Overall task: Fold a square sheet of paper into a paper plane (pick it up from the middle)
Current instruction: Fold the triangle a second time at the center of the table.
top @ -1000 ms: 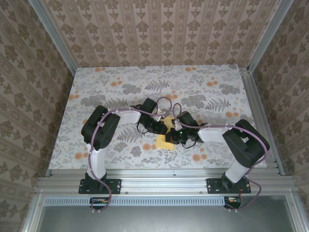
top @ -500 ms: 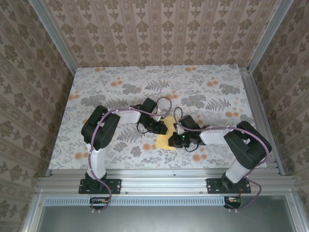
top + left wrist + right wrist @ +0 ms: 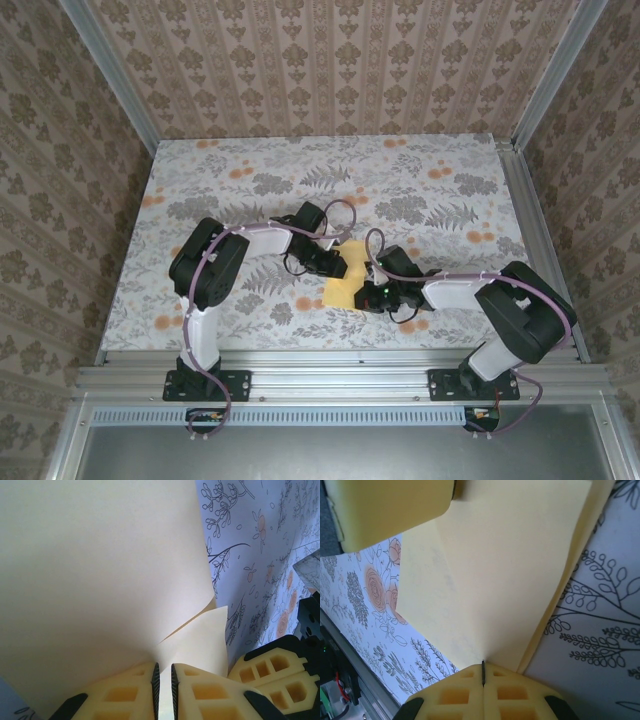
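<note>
Here, the square sheet of paper is clamped by the right gripper only, near the middle of the floral table, towards its near edge.
Seen from above, the sheet is partly folded, and its long axis runs roughly near to far, leaning a little right at the far end. The left gripper has its jaws drawn almost together on the paper, where a plain, pale layer lifts over a second flap. The right gripper is fully closed on the sheet's lower edge beside a fold line. Whether one end comes to a point cannot be told.
</note>
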You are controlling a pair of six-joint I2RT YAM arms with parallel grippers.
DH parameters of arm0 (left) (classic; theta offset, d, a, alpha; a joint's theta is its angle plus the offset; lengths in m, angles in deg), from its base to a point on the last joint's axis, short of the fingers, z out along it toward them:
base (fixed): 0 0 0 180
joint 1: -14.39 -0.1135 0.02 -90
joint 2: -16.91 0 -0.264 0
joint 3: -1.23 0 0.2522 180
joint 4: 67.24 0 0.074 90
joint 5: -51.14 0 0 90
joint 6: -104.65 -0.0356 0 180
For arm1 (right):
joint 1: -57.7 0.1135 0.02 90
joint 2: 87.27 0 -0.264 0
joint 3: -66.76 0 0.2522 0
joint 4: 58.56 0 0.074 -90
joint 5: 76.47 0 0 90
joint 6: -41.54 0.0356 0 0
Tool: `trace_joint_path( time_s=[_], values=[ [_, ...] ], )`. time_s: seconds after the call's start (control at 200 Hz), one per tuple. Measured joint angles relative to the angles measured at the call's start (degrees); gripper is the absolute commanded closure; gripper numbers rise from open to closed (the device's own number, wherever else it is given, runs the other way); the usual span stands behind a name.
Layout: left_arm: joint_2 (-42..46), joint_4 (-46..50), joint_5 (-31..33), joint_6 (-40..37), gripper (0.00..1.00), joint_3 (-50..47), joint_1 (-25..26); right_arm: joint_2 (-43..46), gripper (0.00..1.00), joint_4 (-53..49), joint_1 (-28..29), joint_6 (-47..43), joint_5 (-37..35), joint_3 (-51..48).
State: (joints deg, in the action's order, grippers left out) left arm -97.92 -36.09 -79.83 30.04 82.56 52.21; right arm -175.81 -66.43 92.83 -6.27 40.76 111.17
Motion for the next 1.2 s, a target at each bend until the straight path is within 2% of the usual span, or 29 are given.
trace_joint_path(
  time_s=[0.37, 0.58, 0.805, 1.01, 1.2],
  values=[
    [0.3, 2.3, 5.0, 0.8, 0.77, 6.3, -2.3, 0.0, 1.0, 0.0, 0.0, 0.0, 0.0, 0.0],
    [4.5, 4.4, 6.3, 1.3, 0.76, 7.8, -2.0, 0.0, 1.0, -0.2, 0.0, 0.0, 0.1, 0.1],
    [11.8, -0.6, 5.9, 7.1, 0.76, -3.5, 2.3, 0.0, 1.0, -1.5, 0.1, -0.1, 0.2, 0.7],
    [12.6, -9.2, 6.1, 15.2, 0.77, -13.4, 5.4, 0.0, 1.0, -2.0, 0.2, 0.0, 0.2, 0.9],
    [12.2, -18.0, 6.3, 22.0, 0.77, -17.5, 6.8, -0.1, 1.0, -2.4, 0.2, 0.0, 0.2, 1.2]
  ],
)
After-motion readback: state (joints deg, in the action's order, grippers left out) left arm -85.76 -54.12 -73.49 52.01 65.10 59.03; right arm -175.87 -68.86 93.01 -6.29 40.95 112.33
